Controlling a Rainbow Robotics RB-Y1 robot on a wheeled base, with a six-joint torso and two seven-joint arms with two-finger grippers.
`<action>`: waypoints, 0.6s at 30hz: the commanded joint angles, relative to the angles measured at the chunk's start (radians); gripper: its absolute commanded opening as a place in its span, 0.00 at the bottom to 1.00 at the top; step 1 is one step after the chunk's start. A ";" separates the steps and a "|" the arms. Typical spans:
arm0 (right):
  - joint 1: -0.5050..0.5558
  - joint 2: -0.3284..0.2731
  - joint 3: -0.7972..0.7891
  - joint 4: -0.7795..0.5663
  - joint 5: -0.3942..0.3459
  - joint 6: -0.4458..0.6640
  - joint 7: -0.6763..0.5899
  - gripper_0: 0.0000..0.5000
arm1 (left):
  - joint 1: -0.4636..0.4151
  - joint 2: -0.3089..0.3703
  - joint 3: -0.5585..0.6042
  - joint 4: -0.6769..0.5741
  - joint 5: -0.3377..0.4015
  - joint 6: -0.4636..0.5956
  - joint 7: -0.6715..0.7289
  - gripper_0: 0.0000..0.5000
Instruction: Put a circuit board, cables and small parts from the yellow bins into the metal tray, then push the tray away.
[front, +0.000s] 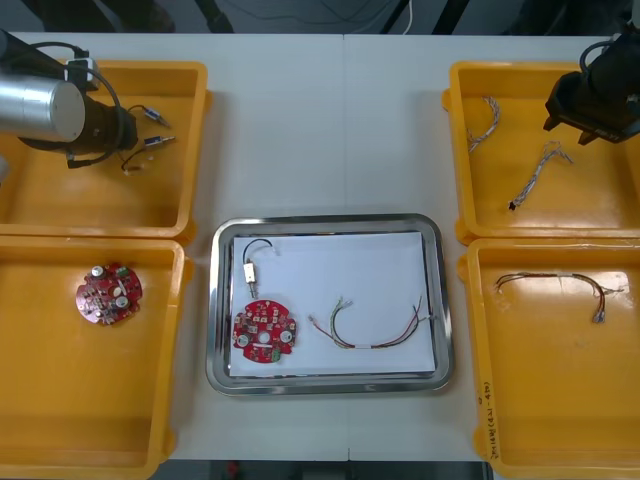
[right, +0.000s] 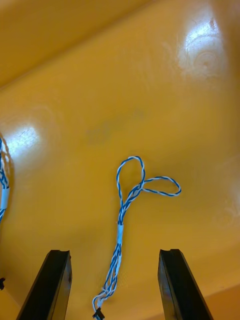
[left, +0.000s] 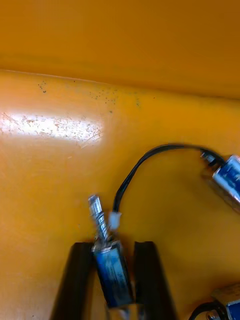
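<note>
Yellow bins (front: 195, 150), four in all, stand two at each side of the metal tray (front: 214, 300) on the light bench (front: 325, 120). The left wrist view gives what the front view hides: the left pincer (left: 114, 247) is closing on a blue-bodied small metal part (left: 112, 270), long axis along the fingers, metal pin pointing out past the tips. From above, the far left bin (front: 60, 210) seems to hold two more such parts. The right pincer (right: 114, 255) hangs over the far right bin (front: 458, 150), fingers wide apart and holding nothing. A twisted blue and white cable (right: 122, 215) lies lengthwise between them on the bin floor, loops away from the pincer, and the front view shows a second twisted cable (front: 485, 120) in the same bin. Round red circuit boards number two: one board (front: 108, 293) in the near left bin (front: 60, 400), the other board (front: 265, 332) in the tray with a black cable (front: 255, 258) and a red and yellow cable (front: 375, 330). A second red and yellow cable (front: 555, 282) lies in the near right bin (front: 560, 400).
</note>
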 joint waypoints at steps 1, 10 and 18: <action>-0.072 -0.023 -0.025 0.056 0.025 -0.059 -0.028 1.00 | -0.039 -0.011 -0.016 0.000 0.018 -0.005 -0.045 0.00; -0.077 -0.018 -0.025 0.188 0.023 -0.150 -0.028 1.00 | -0.041 0.001 0.014 -0.014 0.024 0.063 -0.064 0.00; -0.077 -0.005 -0.026 0.255 -0.006 -0.176 -0.047 1.00 | -0.039 0.029 0.087 -0.091 0.022 0.225 -0.090 0.00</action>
